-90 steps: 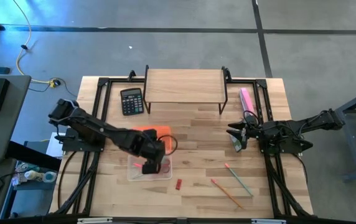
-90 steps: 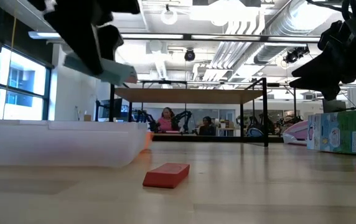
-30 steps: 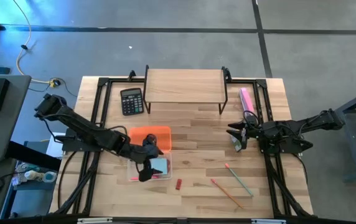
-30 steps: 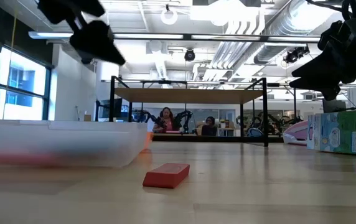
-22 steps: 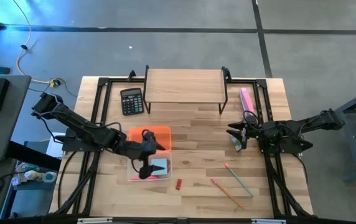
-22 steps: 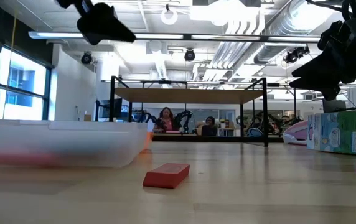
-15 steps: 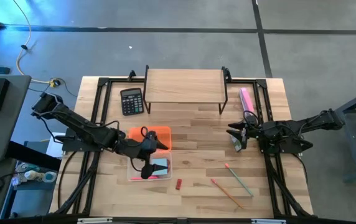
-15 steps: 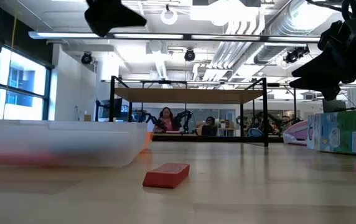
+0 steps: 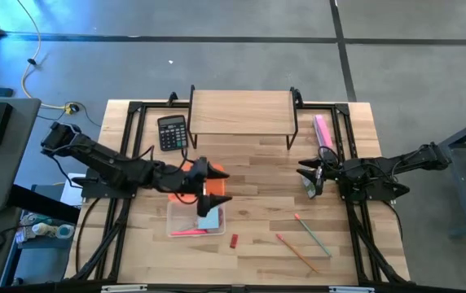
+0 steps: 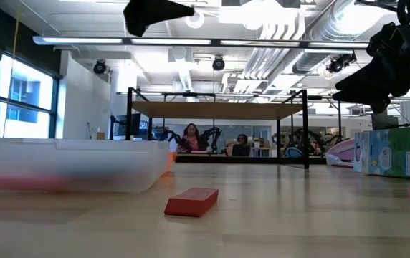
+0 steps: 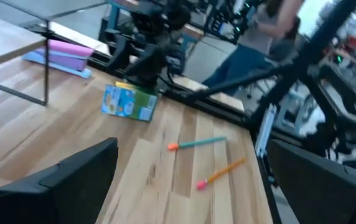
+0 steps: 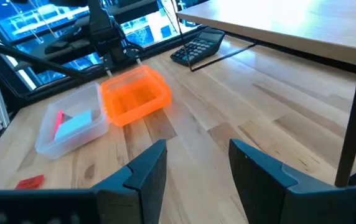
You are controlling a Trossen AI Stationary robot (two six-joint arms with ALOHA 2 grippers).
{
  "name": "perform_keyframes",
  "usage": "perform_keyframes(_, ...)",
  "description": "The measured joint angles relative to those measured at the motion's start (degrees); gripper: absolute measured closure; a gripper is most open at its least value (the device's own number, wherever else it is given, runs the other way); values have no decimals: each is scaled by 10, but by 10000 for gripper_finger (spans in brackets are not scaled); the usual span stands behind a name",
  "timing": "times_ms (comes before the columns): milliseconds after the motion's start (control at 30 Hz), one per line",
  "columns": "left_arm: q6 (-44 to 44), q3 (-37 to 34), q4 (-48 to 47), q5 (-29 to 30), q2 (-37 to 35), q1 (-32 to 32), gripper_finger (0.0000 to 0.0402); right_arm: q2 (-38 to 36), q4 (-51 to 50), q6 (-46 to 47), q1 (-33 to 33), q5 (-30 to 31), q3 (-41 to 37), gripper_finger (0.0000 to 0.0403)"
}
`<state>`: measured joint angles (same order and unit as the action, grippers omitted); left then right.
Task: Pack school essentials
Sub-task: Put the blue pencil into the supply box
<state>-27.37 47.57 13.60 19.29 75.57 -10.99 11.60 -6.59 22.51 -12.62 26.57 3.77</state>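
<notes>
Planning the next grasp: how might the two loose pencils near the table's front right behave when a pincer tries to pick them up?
The pencils look thin and lie flat on the wood table, so fingers probably get little to bite on. If round, they could roll when nudged. They look stiff and light, and lying apart, probably need separate grasps.

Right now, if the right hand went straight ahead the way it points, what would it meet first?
Probably the orange bin. The right hand is open and aims across bare table toward it; nothing lies between. The clear bin sits just beside it. Depth is uncertain.
</notes>
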Motion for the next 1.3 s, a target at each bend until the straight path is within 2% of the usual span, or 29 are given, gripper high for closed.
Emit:
perform_keyframes(167,-15,0,0,22,0,20,2,0,2,4,0,2,0,238)
perform_keyframes(400,-28,0,0,45,0,38,2,0,15,159,0,2,0,238)
perform_keyframes(700,-40,0,-1,66,0,40,2,0,21,280,0,5,0,238)
perform_keyframes(833,-41,0,-1,73,0,40,2,0,71,285,-1,-55,2,238)
perform_keyframes(967,-41,0,-2,73,0,40,2,8,71,265,-11,-94,46,238)
perform_keyframes(1133,-40,0,-3,73,0,40,2,57,-14,240,-31,-99,145,238)
perform_keyframes(1300,-40,0,-3,73,0,40,2,151,-194,310,-53,-108,255,238)
